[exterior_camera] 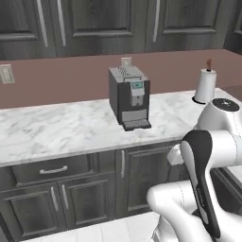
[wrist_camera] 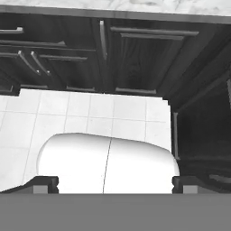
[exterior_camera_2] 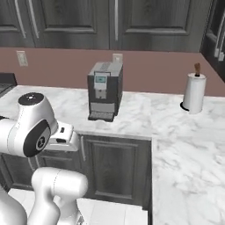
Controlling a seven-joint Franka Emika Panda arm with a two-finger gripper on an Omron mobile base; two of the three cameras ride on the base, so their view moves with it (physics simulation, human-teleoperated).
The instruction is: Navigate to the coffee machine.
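One coffee machine (exterior_camera: 129, 97), no readable label

Kitchen corner, rendered. Counter (exterior_camera: 56, 127): white marble with grey veining, L-shaped, running along the back wall and turning toward the camera on the right side in the right base view. Backsplash (exterior_camera: 61, 75): plain reddish-brown band between counter and upper cabinets. Upper cabinets (exterior_camera_2: 145, 22): dark grey wood-grain, panelled doors, long vertical silver handles. Lower cabinets (exterior_camera: 71, 194): same dark finish, a drawer (exterior_camera: 52, 170) with a horizontal handle above paired doors. Two pale outlets (exterior_camera: 6, 73) on the backsplash. Floor (wrist_camera: 90, 113): white square tiles with thin grey joints, meeting the cabinet bases. Lighting even, no strong shadows.
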